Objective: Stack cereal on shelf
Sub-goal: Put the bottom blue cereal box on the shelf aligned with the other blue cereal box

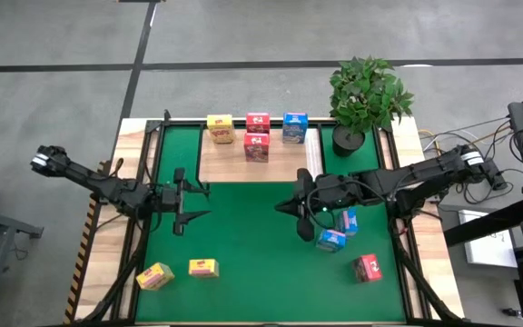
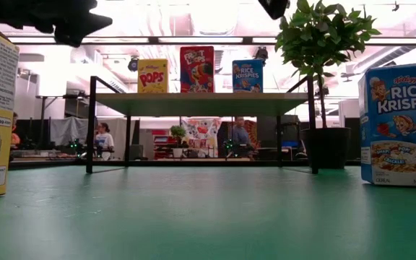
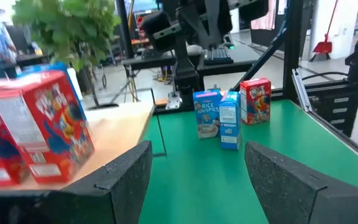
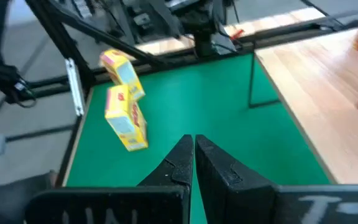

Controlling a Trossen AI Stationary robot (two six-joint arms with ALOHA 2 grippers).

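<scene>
The light-wood shelf (image 1: 230,165) stands at the mat's far edge. On it rest a yellow cereal box (image 1: 220,128), two pink-red boxes (image 1: 257,123) (image 1: 257,146) and a blue box (image 1: 294,127). Two yellow boxes (image 1: 155,275) (image 1: 204,268) lie near the mat's near-left corner. Two blue boxes (image 1: 348,220) (image 1: 331,240) and a pink-red box (image 1: 368,268) sit at near right. My left gripper (image 1: 202,202) (image 3: 194,168) hovers open over the mat's left half. My right gripper (image 1: 280,206) (image 4: 194,146) hovers shut just left of the blue boxes.
A potted plant (image 1: 367,95) stands at the shelf's right end. The green mat (image 1: 243,236) has bare room in its middle between the two grippers. Black frame rails (image 1: 143,209) run along both sides. People and workbenches show in the room beyond the table.
</scene>
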